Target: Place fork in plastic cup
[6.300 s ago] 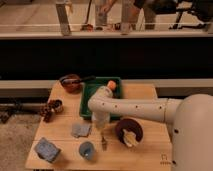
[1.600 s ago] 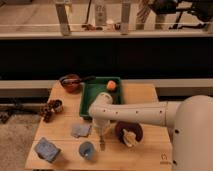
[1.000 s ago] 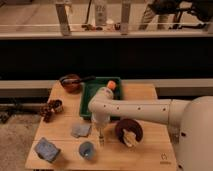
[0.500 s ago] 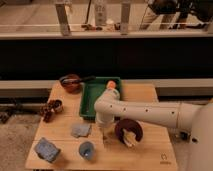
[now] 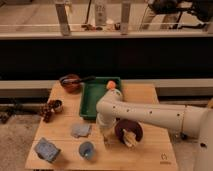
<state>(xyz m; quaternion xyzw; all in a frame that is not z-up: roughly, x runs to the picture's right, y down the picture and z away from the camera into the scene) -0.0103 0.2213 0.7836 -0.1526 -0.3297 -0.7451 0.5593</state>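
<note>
My white arm (image 5: 150, 114) reached in from the right across a wooden worktop (image 5: 150, 152). My tool (image 5: 107, 135) hung just in front of the green tray (image 5: 89, 102), its two fingers pressed together and pointing down at the wood. I could faintly make out the fork just under the fingers; the tool was pinching it. The plastic cup (image 5: 86, 149), light blue and round, stood near the front edge, just left of the tool and apart from it. A dark red bowl (image 5: 129, 131) sat to the tool's right. A grey-blue cloth (image 5: 80, 130) lay behind the cup, a blue block (image 5: 47, 149) at the front left, and a brown bowl (image 5: 70, 82) at the back.
</note>
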